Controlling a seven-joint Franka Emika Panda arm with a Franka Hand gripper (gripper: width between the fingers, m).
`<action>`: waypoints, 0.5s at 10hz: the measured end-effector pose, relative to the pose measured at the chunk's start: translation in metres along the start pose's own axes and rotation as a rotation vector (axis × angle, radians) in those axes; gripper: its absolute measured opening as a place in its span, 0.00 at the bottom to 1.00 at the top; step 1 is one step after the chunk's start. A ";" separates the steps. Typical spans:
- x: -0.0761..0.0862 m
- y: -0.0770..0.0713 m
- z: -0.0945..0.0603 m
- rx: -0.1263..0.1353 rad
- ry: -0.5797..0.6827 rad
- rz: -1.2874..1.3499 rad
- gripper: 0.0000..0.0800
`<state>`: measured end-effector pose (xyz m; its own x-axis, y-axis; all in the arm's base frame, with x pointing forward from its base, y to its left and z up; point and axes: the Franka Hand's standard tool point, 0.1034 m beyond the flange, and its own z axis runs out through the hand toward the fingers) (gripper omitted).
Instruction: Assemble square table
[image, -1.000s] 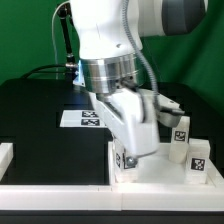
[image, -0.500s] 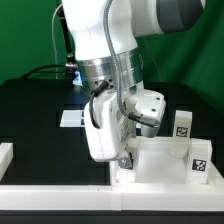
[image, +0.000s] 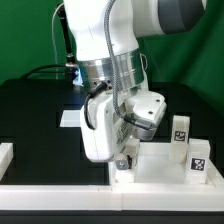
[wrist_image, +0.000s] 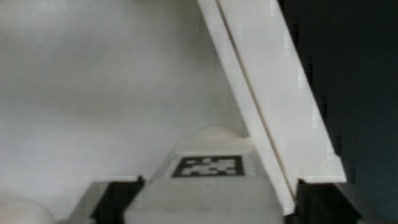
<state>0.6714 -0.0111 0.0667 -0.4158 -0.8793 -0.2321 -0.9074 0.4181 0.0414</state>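
The square table slab (image: 165, 168) lies at the front on the exterior view's right, white with a raised rim. My gripper (image: 124, 158) is low over the slab's left edge. In the wrist view the slab's rim (wrist_image: 267, 90) runs diagonally over the dark table. My gripper (wrist_image: 217, 200) is shut on a white leg block (wrist_image: 214, 165) with a black tag, which fills the gap between the dark fingers (wrist_image: 118, 200). Two more tag-marked leg blocks (image: 181, 130) (image: 198, 160) stand upright on the slab's right side.
The marker board (image: 70, 118) lies on the black table behind the arm, partly hidden by it. A white border bar (image: 55, 196) runs along the front edge and another piece (image: 5, 154) sits at the left. A green backdrop stands behind.
The wrist has turned and the gripper has stayed in place over the slab's edge. The two standing leg blocks have not moved.
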 end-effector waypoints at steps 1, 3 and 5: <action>-0.008 -0.001 -0.018 0.020 -0.014 -0.014 0.62; -0.025 0.010 -0.056 0.043 -0.046 -0.015 0.80; -0.038 0.004 -0.079 0.039 -0.072 -0.022 0.81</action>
<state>0.6792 0.0060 0.1520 -0.3888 -0.8704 -0.3020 -0.9127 0.4085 -0.0025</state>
